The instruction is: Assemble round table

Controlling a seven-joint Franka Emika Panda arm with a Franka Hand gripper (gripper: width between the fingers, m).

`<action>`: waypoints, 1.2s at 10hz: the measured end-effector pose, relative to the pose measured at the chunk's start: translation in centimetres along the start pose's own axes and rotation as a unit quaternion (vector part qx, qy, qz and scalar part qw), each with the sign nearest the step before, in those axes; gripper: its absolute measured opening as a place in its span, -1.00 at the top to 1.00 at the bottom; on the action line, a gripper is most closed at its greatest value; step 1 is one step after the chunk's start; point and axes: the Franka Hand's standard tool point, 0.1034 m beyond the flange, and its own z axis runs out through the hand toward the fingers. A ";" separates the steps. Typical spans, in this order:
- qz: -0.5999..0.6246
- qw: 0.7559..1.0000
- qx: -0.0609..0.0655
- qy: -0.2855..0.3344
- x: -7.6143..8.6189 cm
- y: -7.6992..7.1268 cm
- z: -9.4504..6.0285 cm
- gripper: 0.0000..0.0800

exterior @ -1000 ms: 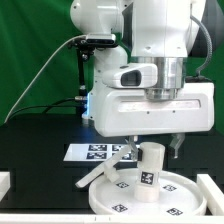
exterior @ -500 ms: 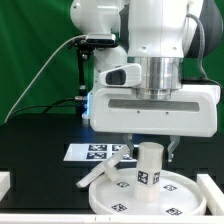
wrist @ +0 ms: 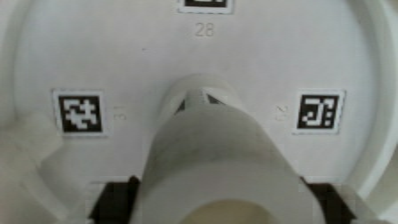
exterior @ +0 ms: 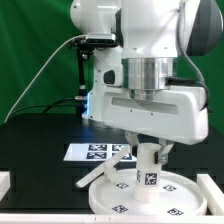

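The large rimmed round disc [exterior: 120, 203] lies flat on the black table at the front. The thick cylindrical leg [exterior: 148, 172] stands upright at its middle, a tag on its side. My gripper [exterior: 148, 153] comes straight down over the leg and is shut on its upper part, one finger on each side. In the wrist view the leg [wrist: 222, 140] fills the middle between the dark pads [wrist: 119, 200] of my gripper [wrist: 222, 206], with the tagged disc [wrist: 107, 60] beneath. The cross-shaped foot piece [exterior: 102, 172] lies against the disc's rim on the exterior view's left.
The marker board [exterior: 92, 152] lies flat behind the disc. White blocks sit at the table's front corners, one on the exterior view's left [exterior: 4, 184] and one on its right [exterior: 214, 182]. A green backdrop and cables stand behind.
My hand has turned about its vertical axis over the leg, its wide body swinging round. The leg and the disc stay in the same place.
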 end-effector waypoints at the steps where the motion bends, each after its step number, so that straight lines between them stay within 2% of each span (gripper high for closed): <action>1: 0.043 0.999 0.003 -0.005 0.1 0.1 0.0 -0.02; 4: 0.056 0.998 0.003 -0.006 0.0 0.1 0.0 -0.02; 5: 0.007 1.000 0.002 -0.005 0.0 0.1 0.0 -0.44; 6: -0.068 0.998 0.002 -0.006 0.0 0.0 -0.1 -0.57; 8: -0.210 0.978 0.004 -0.006 -0.1 -0.2 -0.1 -0.61; 11: -0.286 0.958 0.004 -0.005 0.0 -0.1 -0.1 -0.62; 12: -0.334 0.943 0.004 -0.004 0.0 -0.2 -0.1 -0.62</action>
